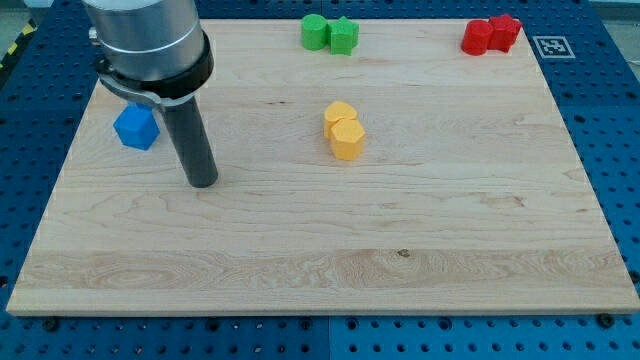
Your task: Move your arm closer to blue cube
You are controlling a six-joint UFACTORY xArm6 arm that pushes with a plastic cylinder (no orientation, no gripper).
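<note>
A blue cube sits on the wooden board at the view's left. My tip rests on the board a short way to the right of it and slightly lower, apart from it. The arm's body hides the second blue block that lay just above the cube.
Two yellow blocks touch each other near the middle. Two green blocks sit at the top centre. Two red blocks sit at the top right. A fiducial tag lies off the board's top right corner.
</note>
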